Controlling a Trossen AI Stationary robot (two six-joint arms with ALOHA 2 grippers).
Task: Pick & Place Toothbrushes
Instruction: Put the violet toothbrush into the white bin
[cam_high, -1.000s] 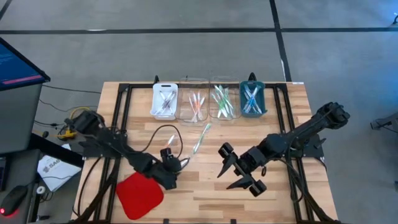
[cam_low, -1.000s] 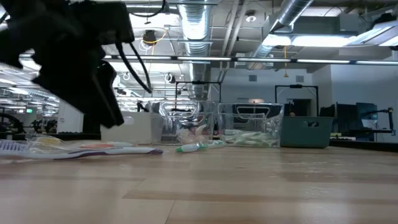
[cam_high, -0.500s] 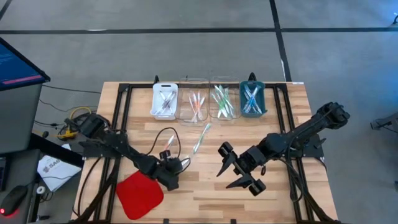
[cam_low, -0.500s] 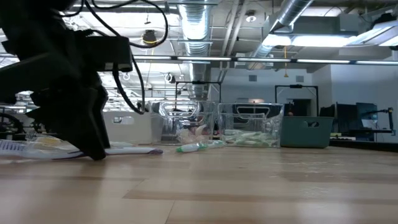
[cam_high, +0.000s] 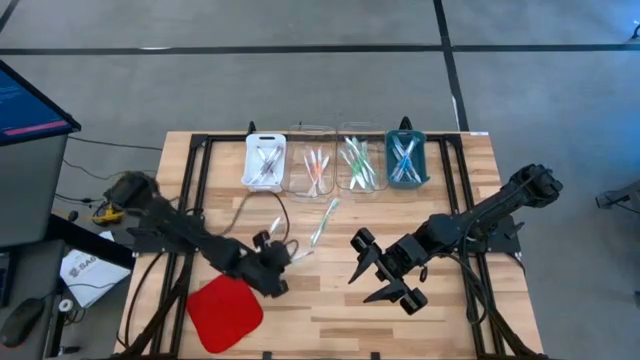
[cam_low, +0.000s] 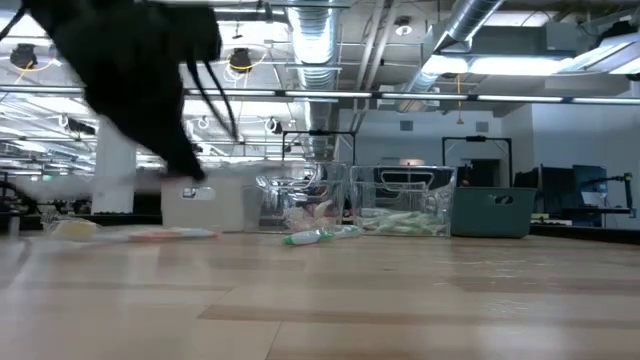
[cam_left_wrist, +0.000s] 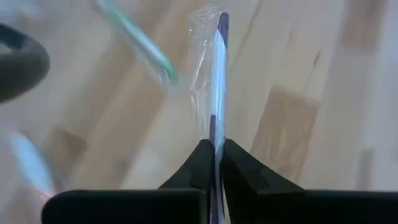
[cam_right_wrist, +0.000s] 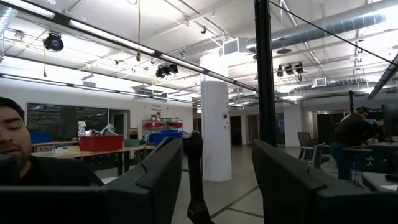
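The left gripper (cam_left_wrist: 212, 163) is pinched tight on a slim grey-purple toothbrush in a clear plastic wrapper (cam_left_wrist: 214, 93), whose handle runs straight out between the two dark fingers (cam_left_wrist: 200, 167) above the pale wooden tabletop (cam_high: 330, 300). From above, this gripper (cam_high: 272, 262) sits near the table's front left, just beyond the corner of the flat red square pad (cam_high: 224, 313). A green-accented toothbrush in its wrapper (cam_high: 324, 220) lies loose on the wood near the table's middle, between the gripper and the row of containers; the same brush shows level across the table in the low view (cam_low: 318, 236). Along the far edge stand four small rectangular trays side by side: a white one (cam_high: 266, 162) with greyish brushes, a clear one (cam_high: 317, 165) with pink-orange brushes, a second clear one (cam_high: 360, 164) with green brushes, and a dark teal one (cam_high: 406, 159) with blue brushes. In the low view more pale wrapped brushes (cam_low: 150, 234) appear to lie at the left, though they are too blurred to count. The right gripper (cam_high: 385, 272) waits over the right half of the table with its fingers spread apart and nothing between them.
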